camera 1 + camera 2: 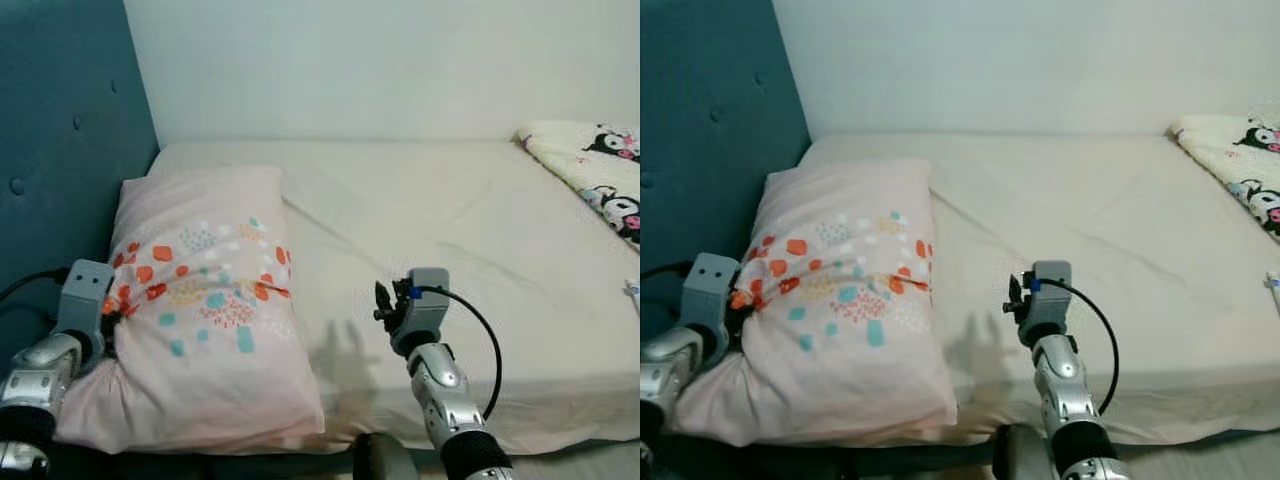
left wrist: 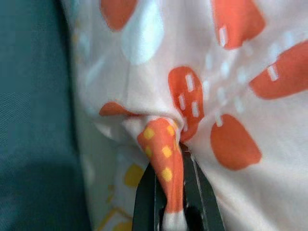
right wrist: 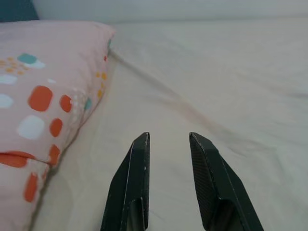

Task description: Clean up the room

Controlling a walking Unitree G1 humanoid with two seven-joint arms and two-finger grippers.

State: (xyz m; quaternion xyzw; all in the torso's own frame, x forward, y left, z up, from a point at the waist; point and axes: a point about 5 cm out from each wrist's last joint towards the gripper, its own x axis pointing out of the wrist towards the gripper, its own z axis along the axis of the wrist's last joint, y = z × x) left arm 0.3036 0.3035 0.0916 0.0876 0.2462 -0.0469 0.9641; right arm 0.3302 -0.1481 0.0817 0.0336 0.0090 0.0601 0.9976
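Pinching a fold of the pillow [image 1: 200, 300] cover, the left gripper [image 2: 175, 159] has its two black fingers pressed together on a bunch of orange-patterned cloth at the pillow's edge on the headboard side. The grip sits on loose fabric, not on the stuffing; judged as a hold chosen for dragging or straightening the pillow, since the cover gives a thin, pinchable ridge where the full body would not fit between the fingers.

The pillow lies flat on the mattress [image 1: 440, 220], at the head end, just beside the teal padded headboard [image 1: 60, 130], its long axis running away from the robot. Its near corner overhangs the mattress edge slightly.

The right gripper [image 3: 168, 163] hovers above bare sheet near the pillow's other side, fingers spread, holding nothing. Judged as standing by, possibly to support or smooth.

Surface: pale cream sheet, lightly creased, a diagonal wrinkle running from beside the pillow. A cartoon-print blanket [image 1: 600, 175] rests at the far right corner. Plain pale wall [image 1: 380, 60] behind.
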